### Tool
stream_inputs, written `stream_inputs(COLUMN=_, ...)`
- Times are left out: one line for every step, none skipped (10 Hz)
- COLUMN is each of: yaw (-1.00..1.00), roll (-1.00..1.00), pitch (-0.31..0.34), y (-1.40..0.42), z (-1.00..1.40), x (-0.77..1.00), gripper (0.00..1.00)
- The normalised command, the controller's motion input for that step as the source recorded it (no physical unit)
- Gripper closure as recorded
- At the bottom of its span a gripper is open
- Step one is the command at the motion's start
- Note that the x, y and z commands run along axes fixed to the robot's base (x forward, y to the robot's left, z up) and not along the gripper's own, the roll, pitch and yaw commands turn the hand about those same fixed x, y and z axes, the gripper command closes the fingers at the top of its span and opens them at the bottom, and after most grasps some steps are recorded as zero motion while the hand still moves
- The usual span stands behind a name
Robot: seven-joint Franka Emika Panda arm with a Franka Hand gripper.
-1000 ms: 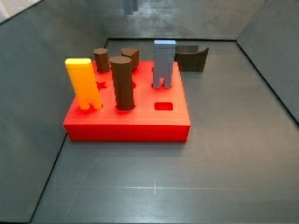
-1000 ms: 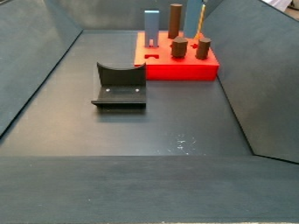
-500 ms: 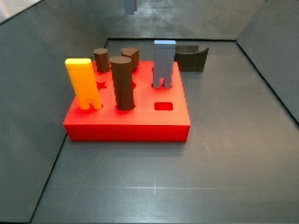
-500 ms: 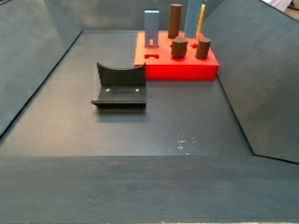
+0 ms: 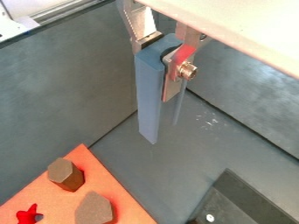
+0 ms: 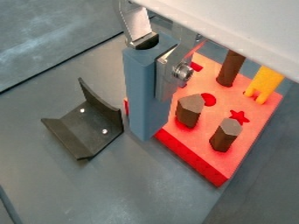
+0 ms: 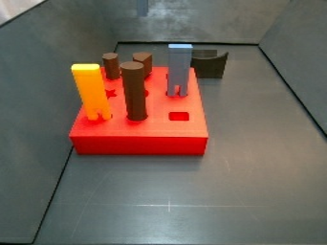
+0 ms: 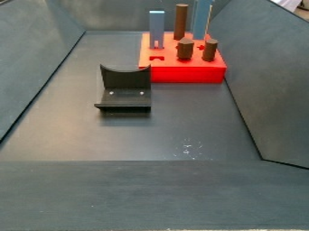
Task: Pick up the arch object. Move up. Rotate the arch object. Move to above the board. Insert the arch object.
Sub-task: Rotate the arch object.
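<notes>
My gripper is shut on the upper end of the arch object, a tall blue-grey block that hangs upright. In a wrist view its lower end is at the edge of the red board, on the side toward the fixture. In both side views another blue-grey block stands upright, legs down, at the far part of the board. The arch object hangs clear above the board. The gripper does not show clearly in the side views.
Brown pegs and a yellow two-legged block stand in the board, with a square hole near its front. The dark fixture stands on the floor beside the board. Grey walls enclose the floor.
The arch object has turned; the board has not moved. In a side view a pale blue-grey upright shape still shows in front of the yellow block at the board's back right.
</notes>
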Motion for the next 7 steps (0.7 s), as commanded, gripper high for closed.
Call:
stream_inputs(yaw=0.10, roll=0.04, pitch=0.079, y=0.00, z=-1.00, x=0.01, gripper=1.00)
stream_inputs(yaw=0.07, roll=0.04, pitch=0.036, y=0.00, z=-1.00, x=0.02, gripper=1.00)
stream_inputs(yaw=0.05, roll=0.05, pitch=-0.005, y=0.00, z=-1.00, x=0.02, gripper=1.00)
stream_inputs(yaw=0.05, roll=0.06, pitch=-0.027, y=0.00, z=-1.00, x=0.01, gripper=1.00)
stream_inputs(yaw=0.04, roll=0.06, pitch=-0.038, y=0.00, z=-1.00, x=0.01, gripper=1.00)
stream_inputs(yaw=0.04, roll=0.06, pitch=-0.042, y=0.00, z=-1.00, x=0.02, gripper=1.00)
stream_inputs(yaw=0.04, roll=0.06, pitch=-0.038, y=0.00, z=-1.00, x=0.02, gripper=1.00)
